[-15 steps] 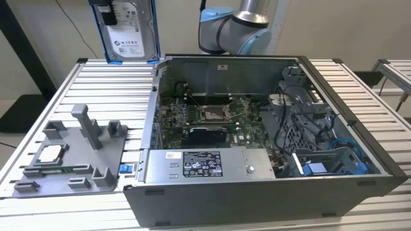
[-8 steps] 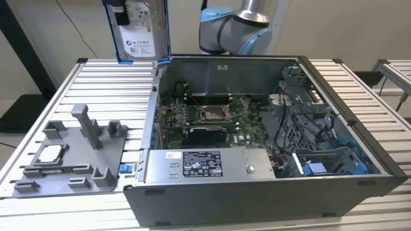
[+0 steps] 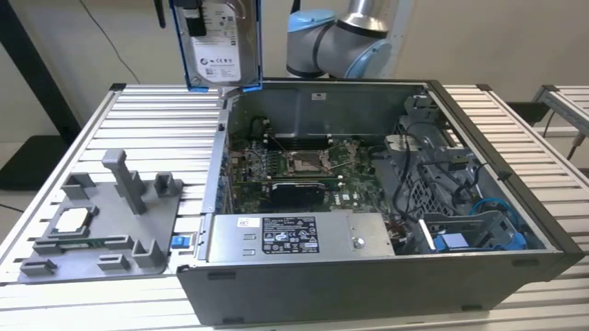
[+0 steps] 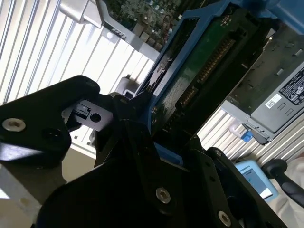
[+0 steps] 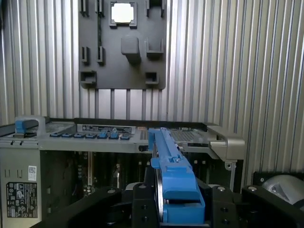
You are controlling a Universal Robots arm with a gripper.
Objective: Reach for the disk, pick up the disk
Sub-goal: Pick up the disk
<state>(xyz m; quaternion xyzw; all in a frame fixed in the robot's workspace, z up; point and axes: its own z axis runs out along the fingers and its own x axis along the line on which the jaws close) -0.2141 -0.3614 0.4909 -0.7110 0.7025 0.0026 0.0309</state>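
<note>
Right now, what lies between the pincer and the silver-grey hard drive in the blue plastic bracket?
Nothing. In both wrist views the black pincer clamps the silver-grey hard drive directly by its blue plastic bracket.

Top of disk (image 3: 219,45) cut by exterior view's upper edge. Near end of disk buried between gripper (image 5: 181,209) fingers in first wrist view. Robot arm (image 3: 336,41) cropped above. Label (image 3: 219,61) print too small.

Bright, even light, perhaps overhead
</note>
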